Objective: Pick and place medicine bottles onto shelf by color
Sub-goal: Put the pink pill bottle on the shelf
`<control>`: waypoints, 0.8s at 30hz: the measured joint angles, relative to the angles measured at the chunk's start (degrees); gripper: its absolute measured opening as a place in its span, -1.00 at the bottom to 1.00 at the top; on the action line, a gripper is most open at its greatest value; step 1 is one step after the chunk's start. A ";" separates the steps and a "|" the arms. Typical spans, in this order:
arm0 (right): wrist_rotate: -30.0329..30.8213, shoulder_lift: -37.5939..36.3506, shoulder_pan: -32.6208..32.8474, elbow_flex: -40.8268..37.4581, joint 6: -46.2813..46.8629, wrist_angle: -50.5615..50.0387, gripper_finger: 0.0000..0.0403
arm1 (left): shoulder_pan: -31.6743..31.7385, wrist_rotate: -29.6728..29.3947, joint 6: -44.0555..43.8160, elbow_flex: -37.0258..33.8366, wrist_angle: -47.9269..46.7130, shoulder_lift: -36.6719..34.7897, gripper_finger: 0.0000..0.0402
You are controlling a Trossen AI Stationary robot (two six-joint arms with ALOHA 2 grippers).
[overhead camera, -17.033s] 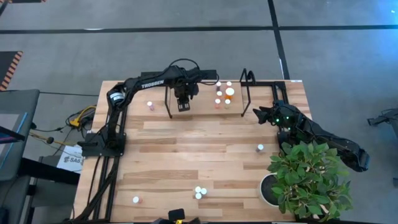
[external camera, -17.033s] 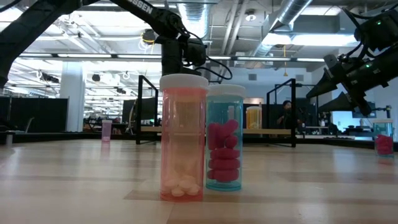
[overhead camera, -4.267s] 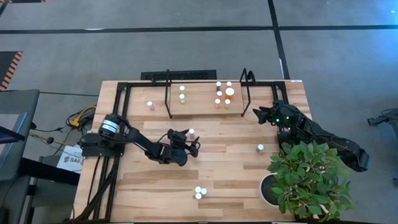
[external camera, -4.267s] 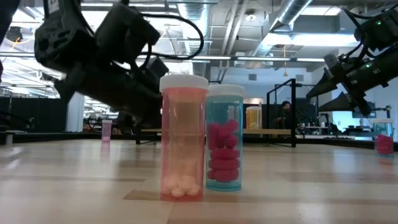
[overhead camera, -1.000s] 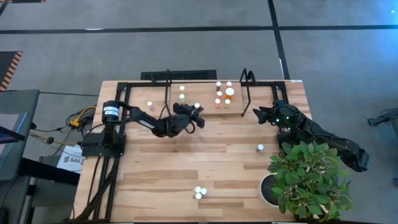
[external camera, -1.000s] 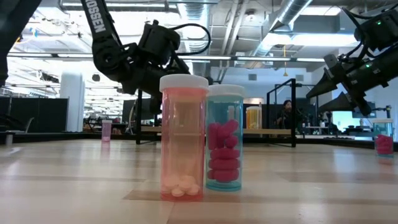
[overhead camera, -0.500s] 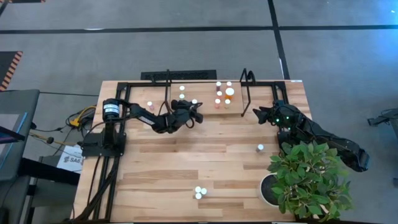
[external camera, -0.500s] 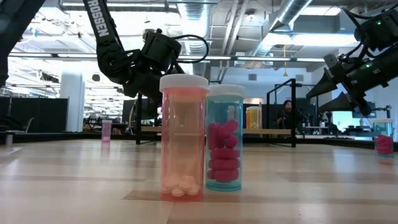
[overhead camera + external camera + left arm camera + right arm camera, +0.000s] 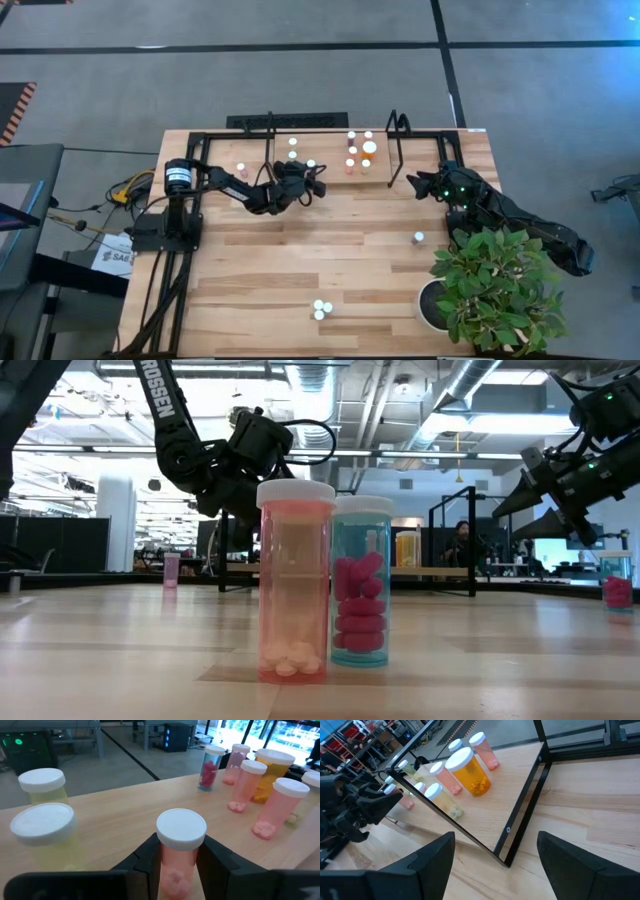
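You get the high view from straight overhead, taking in the whole desk (image 9: 330, 250) and shelf (image 9: 330, 160). Your low view sits on the desk surface, close behind two bottles (image 9: 295, 580), facing the shelf. The left wrist camera looks closely across the shelf; the right wrist camera views it obliquely from farther off, sharing the orange bottle (image 9: 468, 771).

The left arm is stretching out low toward the far middle of the table, its left gripper (image 9: 311, 178) clamping a small pink white-capped medicine bottle (image 9: 178, 851). The right gripper (image 9: 424, 183) is sitting far right, fingers spread wide.
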 joint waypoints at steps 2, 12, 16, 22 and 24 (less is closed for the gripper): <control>0.01 0.00 0.00 0.00 0.00 0.00 0.52 | 0.00 -0.02 -0.06 0.00 0.00 0.00 -0.53; 0.00 0.00 -0.01 0.00 0.00 -0.01 0.52 | -0.07 0.20 -1.20 -0.17 -0.24 0.17 -0.23; 0.00 0.02 0.02 0.00 0.00 -0.01 0.52 | -0.57 0.15 -1.36 0.46 0.48 0.17 -0.13; 0.01 0.01 0.01 0.00 0.00 0.00 0.52 | -1.67 0.10 -0.72 2.88 -1.58 0.15 -0.03; 0.00 0.00 0.02 0.00 0.00 0.02 0.52 | -1.70 -0.16 0.01 3.47 -2.52 0.15 -0.01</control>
